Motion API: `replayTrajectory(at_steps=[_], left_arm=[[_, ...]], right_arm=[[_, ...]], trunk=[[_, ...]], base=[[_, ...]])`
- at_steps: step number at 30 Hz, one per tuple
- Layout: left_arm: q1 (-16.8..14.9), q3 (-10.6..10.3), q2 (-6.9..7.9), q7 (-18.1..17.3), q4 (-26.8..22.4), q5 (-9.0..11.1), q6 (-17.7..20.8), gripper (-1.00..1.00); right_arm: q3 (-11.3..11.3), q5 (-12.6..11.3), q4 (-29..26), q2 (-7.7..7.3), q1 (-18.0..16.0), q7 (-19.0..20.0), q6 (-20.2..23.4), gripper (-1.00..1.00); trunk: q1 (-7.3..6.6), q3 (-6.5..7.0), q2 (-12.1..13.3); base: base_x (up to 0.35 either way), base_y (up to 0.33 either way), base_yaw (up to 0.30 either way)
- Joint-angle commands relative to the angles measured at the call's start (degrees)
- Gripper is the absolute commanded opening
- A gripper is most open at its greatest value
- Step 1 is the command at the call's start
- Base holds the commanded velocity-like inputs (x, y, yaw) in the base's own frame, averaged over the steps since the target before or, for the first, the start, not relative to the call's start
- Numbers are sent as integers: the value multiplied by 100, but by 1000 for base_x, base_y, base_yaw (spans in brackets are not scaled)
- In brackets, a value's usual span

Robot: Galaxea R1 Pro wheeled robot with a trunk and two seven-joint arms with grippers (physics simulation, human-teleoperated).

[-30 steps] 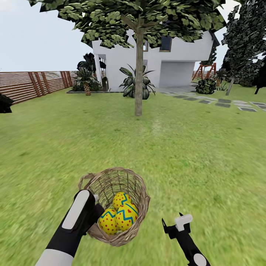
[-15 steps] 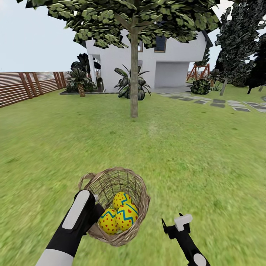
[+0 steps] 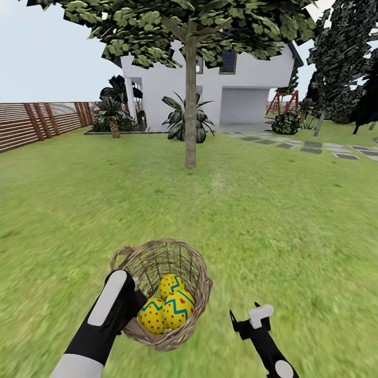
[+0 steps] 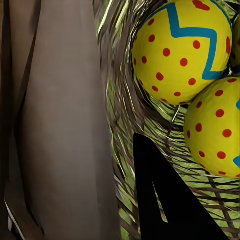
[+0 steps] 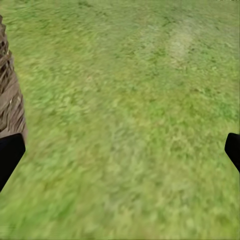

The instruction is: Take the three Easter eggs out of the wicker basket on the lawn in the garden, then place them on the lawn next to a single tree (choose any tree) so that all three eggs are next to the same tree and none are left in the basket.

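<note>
We are gripping the wicker basket by its near wall with our left gripper, one finger inside the weave, and carrying it above the lawn. Our right gripper is hanging wide open and empty beside it. All three Easter eggs are sitting bunched in the basket, yellow with red dots and blue zigzags, so nothing is placed yet. The tree is standing well ahead.
</note>
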Motion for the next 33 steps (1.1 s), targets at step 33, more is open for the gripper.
replayTrajectory(at_steps=[33], left_arm=[[2, -19, -25, -27, -2, -4, 46, -100]], right_arm=[[28, -8, 17, 0, 0, 8, 0, 100]], trunk=[[0, 0, -1]], base=[[327, 0, 0]])
